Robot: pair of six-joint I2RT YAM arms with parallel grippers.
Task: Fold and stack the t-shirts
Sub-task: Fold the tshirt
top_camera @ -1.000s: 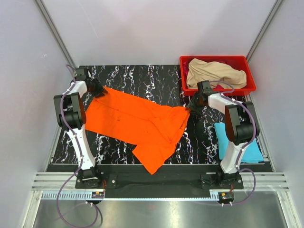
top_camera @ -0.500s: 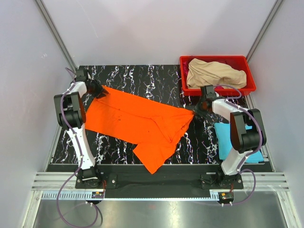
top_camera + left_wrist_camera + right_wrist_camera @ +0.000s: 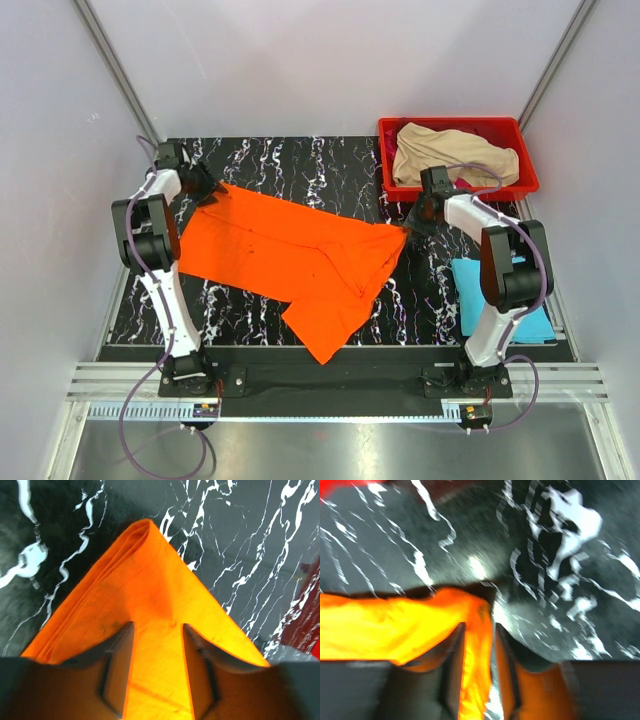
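Note:
The bright orange t-shirt point(image 3: 300, 255) lies spread across the black marble table point(image 3: 290, 165), with one flap hanging toward the near edge. My left gripper point(image 3: 205, 188) is opening around its far-left corner; in the left wrist view the orange cloth point(image 3: 150, 580) runs between my fingers point(image 3: 119, 665). My right gripper point(image 3: 412, 222) is slightly open around the shirt's right corner, and orange cloth point(image 3: 395, 625) sits between the fingers point(image 3: 452, 672) in the blurred right wrist view. The beige t-shirt point(image 3: 455, 152) lies crumpled in the red bin. The light blue t-shirt point(image 3: 472, 300) lies flat at the near right. The magenta t-shirt shows a little under the beige one in the red bin.
The red plastic bin point(image 3: 528, 172) stands at the far right corner, just behind my right gripper. Grey walls close in the table on the left, right and back. The arm bases sit on a rail point(image 3: 330, 380) at the near edge.
My right gripper has pulled the shirt's right corner a little to the right and away from me, stretching the cloth flatter. My left gripper has stayed put.

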